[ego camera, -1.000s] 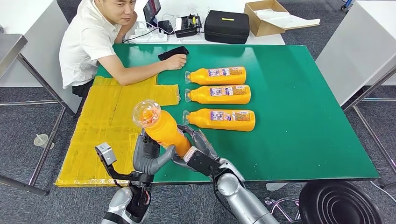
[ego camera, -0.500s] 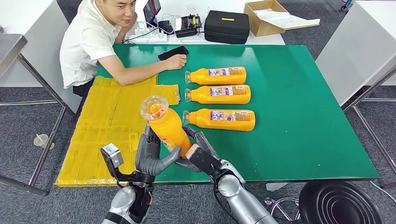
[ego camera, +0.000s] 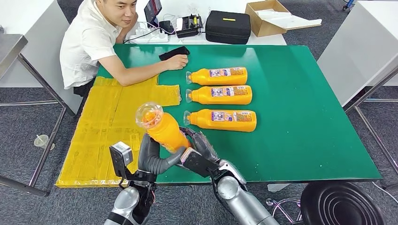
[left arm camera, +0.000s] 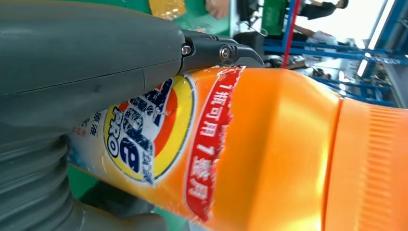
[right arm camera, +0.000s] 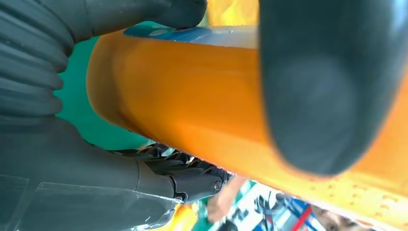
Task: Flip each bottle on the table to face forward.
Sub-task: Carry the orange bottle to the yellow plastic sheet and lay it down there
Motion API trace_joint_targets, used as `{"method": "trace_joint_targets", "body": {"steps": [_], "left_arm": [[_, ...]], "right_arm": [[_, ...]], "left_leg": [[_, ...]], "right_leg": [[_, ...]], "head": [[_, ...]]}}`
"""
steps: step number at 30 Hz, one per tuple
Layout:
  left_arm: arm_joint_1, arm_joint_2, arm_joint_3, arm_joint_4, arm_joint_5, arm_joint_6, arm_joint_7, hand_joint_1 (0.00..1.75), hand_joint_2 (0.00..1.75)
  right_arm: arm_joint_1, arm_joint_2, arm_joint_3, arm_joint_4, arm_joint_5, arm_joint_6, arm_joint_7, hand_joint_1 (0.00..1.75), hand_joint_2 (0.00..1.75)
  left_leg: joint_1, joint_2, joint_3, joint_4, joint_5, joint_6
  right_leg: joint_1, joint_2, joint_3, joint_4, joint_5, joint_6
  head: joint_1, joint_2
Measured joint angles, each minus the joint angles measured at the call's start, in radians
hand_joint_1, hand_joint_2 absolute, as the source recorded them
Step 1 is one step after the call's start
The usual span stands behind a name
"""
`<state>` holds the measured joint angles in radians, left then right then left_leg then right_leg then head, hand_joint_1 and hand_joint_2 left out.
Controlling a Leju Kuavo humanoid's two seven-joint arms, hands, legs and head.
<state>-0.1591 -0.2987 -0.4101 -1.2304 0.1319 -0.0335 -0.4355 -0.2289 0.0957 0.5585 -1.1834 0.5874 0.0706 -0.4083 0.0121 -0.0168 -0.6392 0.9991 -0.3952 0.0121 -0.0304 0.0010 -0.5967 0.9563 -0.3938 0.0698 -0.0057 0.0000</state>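
Orange plastic bottle [ego camera: 162,129] gripped by left hand [ego camera: 151,157] and right hand [ego camera: 197,152] — best turned slowly above green table [ego camera: 291,122].

Orange bottle [ego camera: 162,127] held tilted — three bottles [ego camera: 220,95] apparently label-up.

A person in a white shirt [ego camera: 89,40] leans on the green table [ego camera: 300,117], one hand [ego camera: 176,61] beside a dark object, possibly a cloth [ego camera: 172,52]. Yellow sheeting [ego camera: 101,126] drapes the table's left side. Beyond, a black case [ego camera: 228,26] sits by an open cardboard box [ego camera: 267,16].
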Motion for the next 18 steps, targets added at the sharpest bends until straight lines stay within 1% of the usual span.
{"method": "trace_joint_targets", "body": {"steps": [5, 9, 15, 16, 17, 18], "left_arm": [[-0.021, -0.001, 0.019, 0.035, 0.011, 0.007, 0.059, 0.00, 1.75], [-0.040, -0.004, 0.036, 0.071, 0.073, -0.022, 0.100, 1.73, 1.75], [-0.066, -0.007, 0.069, 0.104, 0.220, -0.156, 0.107, 1.75, 1.75], [-0.068, -0.007, 0.075, 0.107, 0.231, -0.169, 0.107, 1.75, 1.75], [-0.069, -0.008, 0.080, 0.110, 0.237, -0.176, 0.107, 1.75, 1.75], [-0.069, -0.009, 0.084, 0.112, 0.243, -0.180, 0.106, 1.75, 1.75]], "right_arm": [[-0.014, 0.000, 0.041, -0.005, 0.140, -0.064, 0.041, 1.75, 1.75], [-0.031, -0.001, 0.070, -0.007, 0.194, -0.092, 0.065, 1.75, 1.75], [-0.052, -0.001, 0.089, -0.007, 0.210, -0.111, 0.055, 1.73, 1.75], [-0.055, -0.001, 0.092, -0.007, 0.215, -0.117, 0.054, 1.61, 1.75], [-0.056, -0.001, 0.094, -0.007, 0.217, -0.120, 0.054, 1.31, 1.75], [-0.057, -0.001, 0.096, -0.007, 0.218, -0.122, 0.054, 0.87, 1.75]], "left_leg": [[0.000, 0.000, 0.000, 0.000, 0.000, 0.000], [0.000, 0.000, 0.000, 0.000, 0.000, 0.000], [0.000, 0.000, 0.000, 0.000, 0.000, 0.000], [0.000, 0.000, 0.000, 0.000, 0.000, 0.000], [0.000, 0.000, 0.000, 0.000, 0.000, 0.000], [0.000, 0.000, 0.000, 0.000, 0.000, 0.000]], "right_leg": [[0.000, 0.000, 0.000, 0.000, 0.000, 0.000], [0.000, 0.000, 0.000, 0.000, 0.000, 0.000], [0.000, 0.000, 0.000, 0.000, 0.000, 0.000], [0.000, 0.000, 0.000, 0.000, 0.000, 0.000], [0.000, 0.000, 0.000, 0.000, 0.000, 0.000], [0.000, 0.000, 0.000, 0.000, 0.000, 0.000]], "head": [[0.000, 0.000], [0.000, 0.000], [0.000, 0.000], [0.000, 0.000], [0.000, 0.000], [0.000, 0.000]]}}
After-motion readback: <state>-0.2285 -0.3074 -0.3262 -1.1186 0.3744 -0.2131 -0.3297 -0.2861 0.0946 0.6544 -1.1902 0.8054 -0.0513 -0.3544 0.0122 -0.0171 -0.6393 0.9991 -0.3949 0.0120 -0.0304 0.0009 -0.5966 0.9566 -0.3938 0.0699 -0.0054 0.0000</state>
